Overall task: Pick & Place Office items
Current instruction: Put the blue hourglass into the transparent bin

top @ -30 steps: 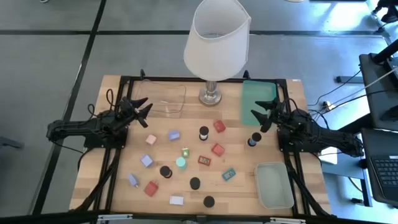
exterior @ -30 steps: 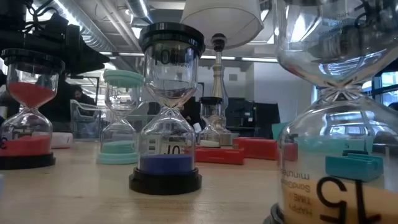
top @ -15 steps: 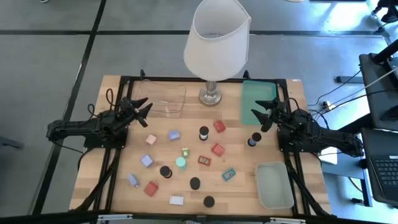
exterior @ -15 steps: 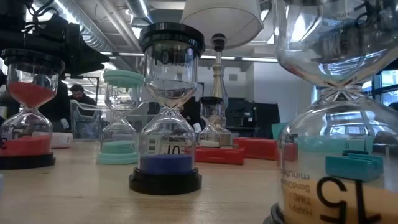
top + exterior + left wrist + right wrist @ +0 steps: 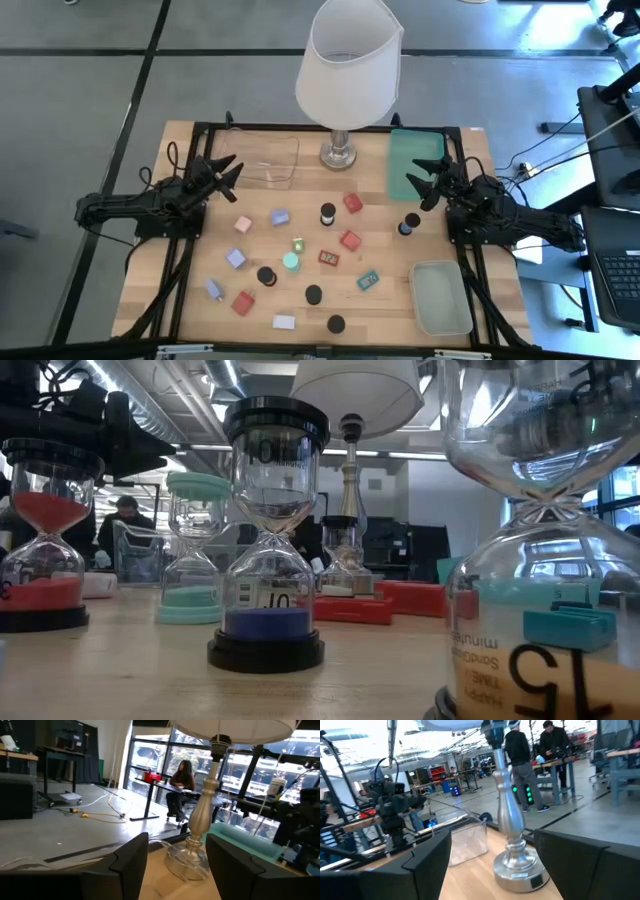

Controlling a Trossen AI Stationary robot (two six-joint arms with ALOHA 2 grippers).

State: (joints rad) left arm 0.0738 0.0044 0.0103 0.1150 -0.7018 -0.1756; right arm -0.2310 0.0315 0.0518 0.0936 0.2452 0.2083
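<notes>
Behind scattered office items (image 5: 300, 262), lamp (image 5: 346, 70) stands between left gripper (image 5: 224, 171) and right gripper (image 5: 418, 184), both jaws apart, empty.

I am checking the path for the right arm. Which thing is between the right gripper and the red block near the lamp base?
In the high view, part of the green tray lies between the right gripper and the red block. The black-capped timer stands nearer the front, off that line.
</notes>
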